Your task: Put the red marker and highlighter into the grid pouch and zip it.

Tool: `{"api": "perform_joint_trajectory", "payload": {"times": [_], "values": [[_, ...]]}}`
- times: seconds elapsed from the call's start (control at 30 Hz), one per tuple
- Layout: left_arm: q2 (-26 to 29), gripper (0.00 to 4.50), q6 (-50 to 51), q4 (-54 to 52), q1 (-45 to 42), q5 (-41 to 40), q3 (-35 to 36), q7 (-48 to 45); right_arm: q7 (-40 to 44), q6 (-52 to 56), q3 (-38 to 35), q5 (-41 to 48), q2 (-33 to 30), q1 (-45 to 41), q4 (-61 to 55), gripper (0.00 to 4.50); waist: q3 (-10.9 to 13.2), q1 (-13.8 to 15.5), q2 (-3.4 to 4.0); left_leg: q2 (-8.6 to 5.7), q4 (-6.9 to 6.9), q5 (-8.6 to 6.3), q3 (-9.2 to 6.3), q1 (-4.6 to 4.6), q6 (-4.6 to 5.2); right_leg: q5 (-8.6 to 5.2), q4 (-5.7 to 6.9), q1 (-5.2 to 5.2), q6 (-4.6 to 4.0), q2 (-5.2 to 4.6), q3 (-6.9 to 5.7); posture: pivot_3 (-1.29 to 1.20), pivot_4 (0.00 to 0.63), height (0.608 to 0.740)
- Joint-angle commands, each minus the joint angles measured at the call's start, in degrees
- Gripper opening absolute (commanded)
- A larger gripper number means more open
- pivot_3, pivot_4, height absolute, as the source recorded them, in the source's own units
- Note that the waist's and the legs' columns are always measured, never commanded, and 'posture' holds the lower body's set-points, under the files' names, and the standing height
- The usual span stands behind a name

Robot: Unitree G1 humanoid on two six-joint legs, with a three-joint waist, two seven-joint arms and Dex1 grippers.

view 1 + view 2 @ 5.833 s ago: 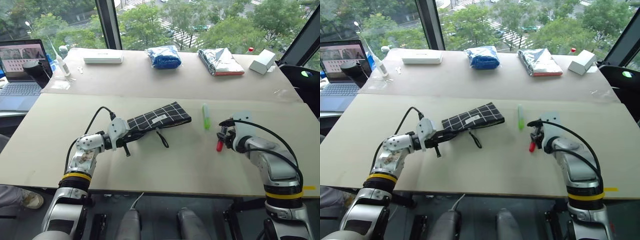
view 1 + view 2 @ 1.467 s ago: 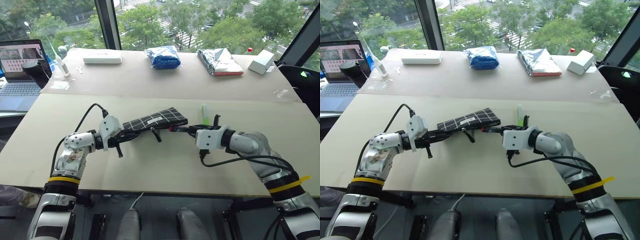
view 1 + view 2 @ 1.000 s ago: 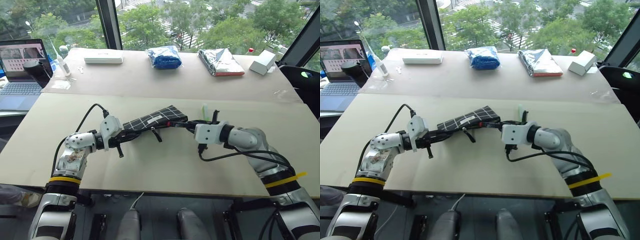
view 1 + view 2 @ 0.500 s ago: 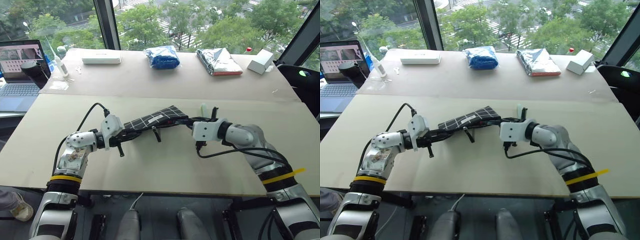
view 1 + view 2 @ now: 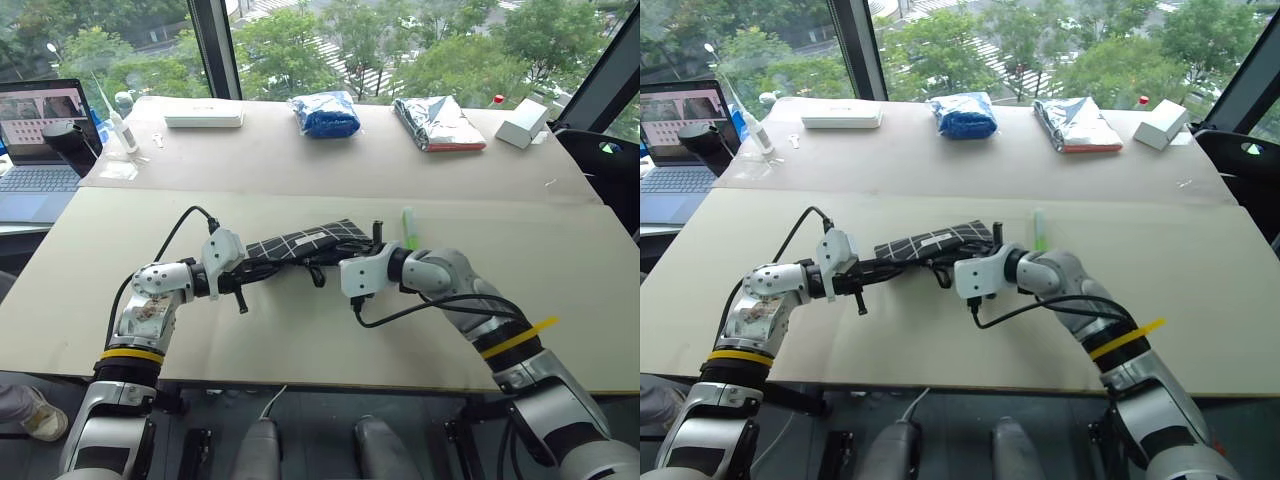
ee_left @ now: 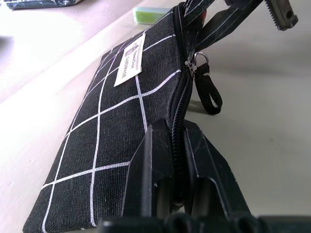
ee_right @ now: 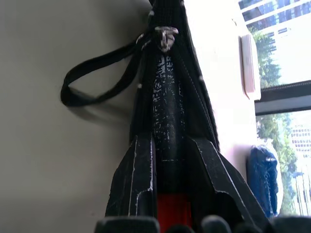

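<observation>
Your left gripper (image 6: pixel 177 160) is clenched on the zipped end of the grid pouch (image 5: pixel 300 245), pinching the fabric at the zipper line and holding that end just off the beige table (image 5: pixel 300 330). Your right gripper (image 7: pixel 167 150) is clamped on the red marker (image 7: pixel 167 119), black barrel leading and red end back between the fingers; the barrel tip sits inside the pouch mouth, close behind the zip slider and its black pull strap (image 7: pixel 97 80). Insertion is partway, judging by how much barrel shows outside the opening. To finish the step well, keep the marker's axis in line with the zipper slot so the tip runs along the inside instead of snagging the teeth or the slider, and hold the left grip firm so the pouch does not slide away under the push. Drive the marker deep enough that the red end clears the opening before you let go; a shallow release risks it tipping back out onto the table. The pull strap hangs beside the opening, so avoid catching it. The light green highlighter (image 5: pixel 408 227) lies on the table just beyond the right arm, apart from the pouch, not yet picked up, and the zip stands open at this end
</observation>
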Motion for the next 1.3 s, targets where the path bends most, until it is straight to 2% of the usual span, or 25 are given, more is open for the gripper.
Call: {"api": "perform_joint_trajectory", "payload": {"times": [0.03,0.17,0.23,0.3,0.4,0.6,0.67,0.73,0.8,0.87,0.93,1.03,1.17,1.3], "values": [[-0.2,0.0,-1.14,-1.22,-1.26,-0.97,0.35,-0.07,-1.39,-3.48,1.45,0.1,2.61,-2.78,1.58,0.5,0.0,0.0,0.0,0.0,0.0,0.0,0.0,0.0,0.0,0.0,0.0,0.0,0.0,0.0,0.0,0.0,0.15,0.74],[-0.37,0.0,-1.06,-1.45,-1.18,-1.1,0.43,0.04,-1.19,-4.02,1.77,1.39,4.94,-3.62,3.84,0.5,0.0,-0.01,0.0,0.0,0.0,0.0,-0.01,0.0,0.0,0.0,0.01,0.0,-0.01,0.0,-0.01,0.0,0.15,0.74],[-0.4,0.0,-1.06,-1.46,-1.19,-1.11,0.47,0.1,-0.28,-3.56,1.07,2.61,5.19,-3.52,4.26,1.53,0.0,-0.02,0.0,0.0,0.0,0.0,-0.01,0.0,0.0,0.01,0.01,-0.01,-0.01,0.0,-0.01,0.0,0.15,0.74],[-0.35,0.0,-1.03,-1.61,-1.05,-1.13,0.53,0.18,1.18,-2.53,-0.3,4.54,4.77,-3.1,3.79,2.14,0.0,-0.08,0.0,0.0,0.0,0.0,-0.02,0.0,0.0,0.01,0.02,0.0,-0.02,0.0,-0.01,0.0,0.15,0.74],[-0.27,0.0,-1.02,-1.67,-0.87,-1.1,0.67,0.23,-1.04,-1.44,-2.6,4.63,4.23,-4.16,5.26,3.13,0.0,0.0,0.01,0.0,0.0,0.0,-0.02,0.0,0.0,0.01,0.03,0.0,-0.02,0.0,-0.01,0.0,0.15,0.74],[-0.23,0.0,-1.03,-1.57,-0.89,-1.02,0.67,0.33,1.8,-0.07,-6.7,9.82,1.77,-4.31,4.68,3.13,0.0,-0.01,0.01,0.0,0.0,0.0,-0.02,0.0,0.0,0.01,0.02,0.0,-0.02,0.0,-0.02,0.0,0.15,0.74],[-0.23,0.0,-1.04,-1.59,-0.83,-1.03,0.64,0.36,7.75,2.79,-10.93,19.02,-0.53,-2.22,0.32,3.13,0.01,-0.03,0.01,0.0,-0.01,0.0,-0.02,0.0,0.0,0.01,0.03,0.0,-0.02,0.0,-0.01,0.0,0.15,0.74],[-0.23,0.0,-1.01,-1.64,-0.79,-1.05,0.63,0.38,13.55,8.97,-14.51,27.68,-2.36,-0.18,-4.27,3.13,0.01,0.2,0.01,0.0,-0.01,0.0,-0.04,-0.04,0.0,0.01,0.01,0.01,-0.02,0.0,-0.02,0.0,0.15,0.74],[-0.23,0.0,-0.99,-1.67,-0.77,-1.04,0.63,0.39,20.19,21.78,-17.81,37.37,-5.53,2.23,-10.58,3.13,0.01,0.23,0.01,0.0,0.01,0.0,-0.03,-0.05,0.0,0.01,-0.02,0.04,-0.02,-0.02,-0.01,0.0,0.15,0.74],[-0.22,0.0,-0.95,-1.76,-0.66,-1.07,0.64,0.43,23.25,33.51,-22.13,46.16,-8.1,3.27,-14.82,3.13,0.01,0.2,0.02,0.0,0.01,0.0,-0.05,-0.03,0.0,0.01,-0.01,0.06,-0.02,-0.01,-0.02,0.0,0.15,0.74],[-0.23,0.0,-0.97,-1.79,-0.55,-1.07,0.66,0.46,21.37,38.5,-25.55,49.2,-8.74,2.39,-15.0,3.13,0.01,0.12,0.02,0.0,0.02,0.0,-0.05,0.0,0.0,0.01,0.03,0.06,-0.02,-0.01,-0.02,0.0,0.15,0.74],[-0.37,0.0,-0.96,-1.86,-0.43,-1.09,0.59,0.52,13.19,40.64,-27.25,45.73,-7.33,0.24,-12.32,3.13,0.01,-0.31,0.02,0.0,0.0,0.0,-0.04,0.06,0.0,0.01,0.06,0.04,-0.03,0.02,-0.01,0.0,0.15,0.74],[-0.41,0.0,-0.89,-2.16,-0.23,-1.14,0.58,0.5,1.64,44.02,-24.32,38.11,-4.01,-0.84,-8.44,3.13,0.01,-0.47,0.02,0.01,-0.02,0.0,-0.04,0.03,0.0,-0.01,0.06,-0.01,-0.03,0.03,-0.01,0.0,0.15,0.74],[-0.27,0.0,-0.81,-2.45,0.09,-1.16,0.66,0.43,-3.75,48.54,-21.16,33.96,-1.07,0.24,-7.41,3.13,0.01,-0.33,0.02,0.01,-0.01,0.0,-0.02,-0.03,0.0,0.0,0.03,-0.04,-0.03,0.01,0.0,0.0,0.15,0.74]]}}
